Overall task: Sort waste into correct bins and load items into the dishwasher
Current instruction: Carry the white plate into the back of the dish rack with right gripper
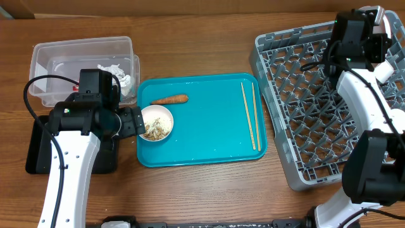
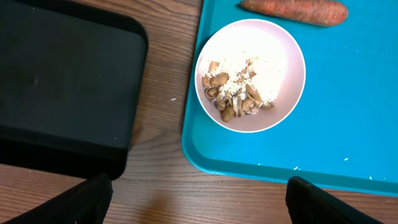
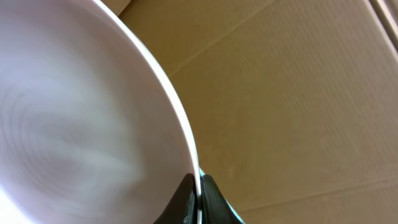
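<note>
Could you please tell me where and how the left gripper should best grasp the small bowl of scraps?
Probably the bowl by its thin rim, left gripper coming straight down, one finger inside and one outside, on the side away from the black tray: the scraps lie toward the other side.

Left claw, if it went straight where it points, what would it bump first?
Probably the bowl of scraps, lying ahead of the open left claw. It might touch the near edge of the teal tray first; depth is hard to judge.
</note>
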You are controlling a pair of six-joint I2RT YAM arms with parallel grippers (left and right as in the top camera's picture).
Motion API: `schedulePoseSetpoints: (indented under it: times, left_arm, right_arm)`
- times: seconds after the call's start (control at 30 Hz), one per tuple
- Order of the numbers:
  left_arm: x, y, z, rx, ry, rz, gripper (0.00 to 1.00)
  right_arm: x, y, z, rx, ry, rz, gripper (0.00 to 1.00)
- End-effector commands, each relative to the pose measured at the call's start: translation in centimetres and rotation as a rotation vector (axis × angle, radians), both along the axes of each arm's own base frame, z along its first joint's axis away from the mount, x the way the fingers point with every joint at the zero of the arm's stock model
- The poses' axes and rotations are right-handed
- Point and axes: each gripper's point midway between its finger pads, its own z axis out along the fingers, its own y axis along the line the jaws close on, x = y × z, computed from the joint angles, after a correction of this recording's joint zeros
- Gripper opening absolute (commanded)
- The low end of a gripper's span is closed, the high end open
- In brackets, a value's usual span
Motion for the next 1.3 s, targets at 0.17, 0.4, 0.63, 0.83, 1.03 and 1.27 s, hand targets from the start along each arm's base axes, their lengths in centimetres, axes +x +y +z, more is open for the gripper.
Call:
schedulePoseSetpoints:
  times: [0.17,0.4,0.63,0.83,1.03,1.27]
  left_arm:
    - [0.0,0.0,0.1,-0.014,-0.011,0.023,0.92]
    - [0.1,0.0,0.1,-0.013,-0.013,0.023,0.92]
    - [0.1,0.0,0.2,-0.013,-0.015,0.023,0.92]
    - [0.1,0.0,0.2,-0.013,-0.016,0.022,0.93]
    - [0.2,0.0,0.2,-0.013,-0.019,0.023,0.93]
    - [0.2,0.0,0.2,-0.013,-0.019,0.023,0.93]
  right_arm:
    - [0.8,1.1,-0.2,0.012,-0.026,0.017,0.04]
    - [0.4,1.6,1.6,-0.042,-0.093,-0.04,0.04]
    - [0.4,3.8,0.0,-0.001,-0.057,-0.002,0.04]
    - [-0.6,4.4,-2.6,0.088,-0.025,-0.003,0.04]
    - [-0.5,6.1,-3.6,0.126,0.007,0.038,0.04]
    - [0.4,10.5,-3.7,0.125,0.02,0.135,0.49]
